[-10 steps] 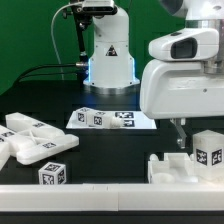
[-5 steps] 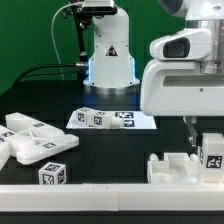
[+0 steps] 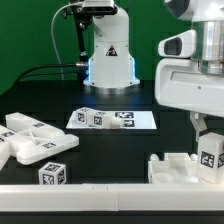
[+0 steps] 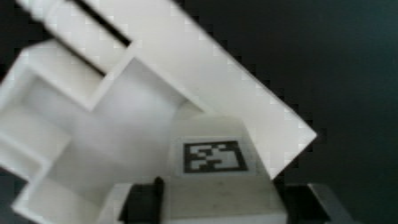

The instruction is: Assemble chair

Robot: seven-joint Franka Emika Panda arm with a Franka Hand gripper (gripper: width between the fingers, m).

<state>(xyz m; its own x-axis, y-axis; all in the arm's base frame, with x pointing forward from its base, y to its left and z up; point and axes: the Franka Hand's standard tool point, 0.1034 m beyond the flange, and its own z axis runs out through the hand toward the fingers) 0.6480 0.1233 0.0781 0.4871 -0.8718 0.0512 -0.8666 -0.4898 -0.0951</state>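
Holding tagged chair block (image 3: pixel 210 152) clamped in tool (image 4: pixel 226 202), directly below, long axis upright, by bench front edge, exterior view's right end; notched chair panel (image 3: pixel 170 166) just beside.

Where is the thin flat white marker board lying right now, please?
In the exterior view the marker board lies mid-table before the white robot base, between the chunky white plastic chair pieces on that view's left and the pincer on its right.

Exterior low, wrist close over chair piece (image 4: pixel 214 155)
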